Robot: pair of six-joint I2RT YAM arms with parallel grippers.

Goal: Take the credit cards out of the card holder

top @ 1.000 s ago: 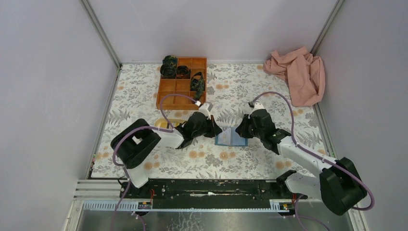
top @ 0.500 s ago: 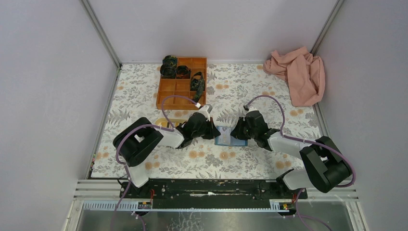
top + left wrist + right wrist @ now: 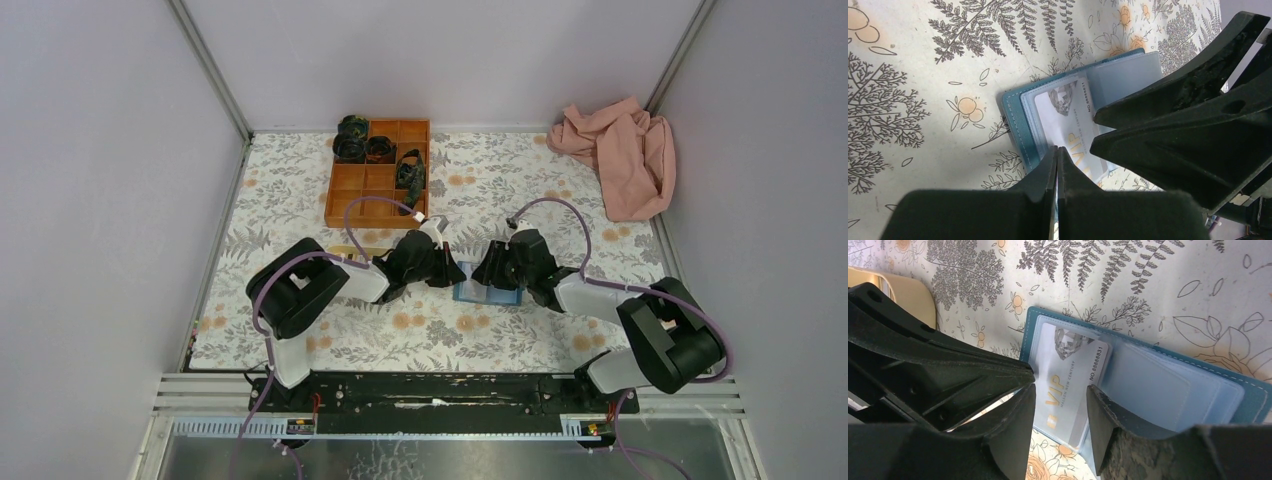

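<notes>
One VIP card [image 3: 1073,360] sits in the open blue wallet [image 3: 1168,385] on the table [image 3: 1198,270]; the left pincer [image 3: 1057,150] is closed at its edge, the right pincer [image 3: 1061,387] gapes around the card. Pinch wallet too and everything probably lifts.

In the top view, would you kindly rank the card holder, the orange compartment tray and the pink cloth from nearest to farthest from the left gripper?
1. The card holder, right at the tip of the left gripper, mid-table.
2. The orange compartment tray, behind it, toward the back wall.
3. The pink cloth, in the far back-right corner.
</notes>
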